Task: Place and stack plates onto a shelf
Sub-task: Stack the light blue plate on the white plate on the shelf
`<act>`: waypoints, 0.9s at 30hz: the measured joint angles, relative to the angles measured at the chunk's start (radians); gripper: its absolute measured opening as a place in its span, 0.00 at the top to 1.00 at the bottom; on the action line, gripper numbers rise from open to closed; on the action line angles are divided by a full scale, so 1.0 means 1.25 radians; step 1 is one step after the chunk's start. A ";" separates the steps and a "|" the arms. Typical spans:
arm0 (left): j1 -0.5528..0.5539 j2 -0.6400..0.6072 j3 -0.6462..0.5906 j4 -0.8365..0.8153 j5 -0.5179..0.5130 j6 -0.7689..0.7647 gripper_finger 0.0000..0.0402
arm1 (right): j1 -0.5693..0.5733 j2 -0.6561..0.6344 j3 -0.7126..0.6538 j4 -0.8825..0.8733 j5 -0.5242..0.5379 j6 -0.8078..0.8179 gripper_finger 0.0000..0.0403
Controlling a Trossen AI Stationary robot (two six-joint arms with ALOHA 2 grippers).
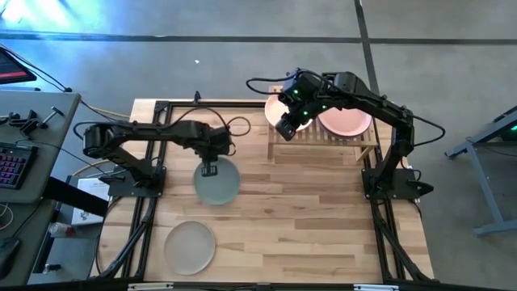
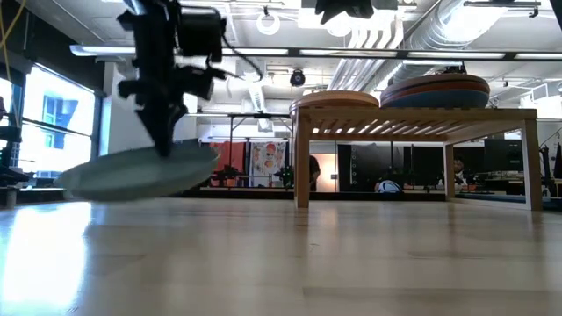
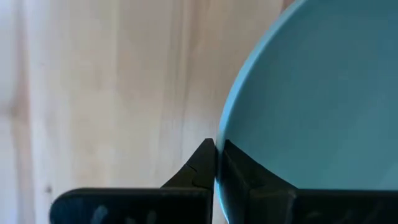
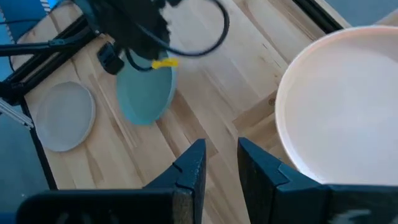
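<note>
- Left claw [image 1: 209, 170]: it is clamping the rim of the sage green plate [image 1: 217, 182] near the middle of the desk [image 1: 323, 226]. In the left wrist view the two fingers [image 3: 199, 171] are pinching the plate's edge from both sides.
- Sage green plate, low view [image 2: 140, 171]: it is held up in the air by the left claw, with the whole plate clear of the desk.
- Right claw [image 1: 284, 125]: it is hovering above the left end of the shelf [image 1: 323, 137], and nothing is showing between its fingers. In the right wrist view the fingers [image 4: 193, 168] are standing slightly apart with only a narrow gap.
- Shelf, low view [image 2: 413, 118]: it is standing at the far right part of the desk and is carrying two stacks of plates side by side.
- Pink plate [image 1: 345, 120]: it is lying on top of the right-hand stack; blue and red-orange edges are showing lower in that stack [image 2: 435, 90] in the low view.
- Peach plate [image 4: 342, 106]: it is topping the left-hand stack, partly under the right claw as seen from above.
- Beige plate [image 1: 190, 246]: it is lying flat on the near left part of the desk, well apart from the shelf.
</note>
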 joint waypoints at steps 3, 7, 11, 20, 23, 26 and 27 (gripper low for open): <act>0.000 0.000 0.066 -0.039 0.001 -0.023 1.00 | 0.000 0.000 0.000 -0.009 0.002 0.000 0.82; 0.000 0.000 0.153 -0.104 0.002 -0.071 1.00 | 0.000 0.000 0.000 -0.010 0.037 0.021 0.82; 0.002 0.000 0.235 -0.142 0.003 -0.132 1.00 | 0.000 0.000 0.000 -0.009 0.053 0.027 0.82; 0.039 0.000 0.363 -0.141 -0.068 -0.264 1.00 | 0.005 0.019 -0.001 -0.007 0.104 0.064 0.82; 0.051 0.000 0.393 -0.139 -0.087 -0.275 1.00 | 0.007 0.029 -0.001 -0.001 0.110 0.078 0.82; 0.060 0.000 0.407 -0.122 -0.088 -0.279 1.00 | 0.010 0.037 -0.001 0.005 0.107 0.082 0.82; 0.060 0.000 0.408 -0.111 -0.089 -0.278 1.00 | 0.011 0.040 -0.001 0.011 0.107 0.086 0.82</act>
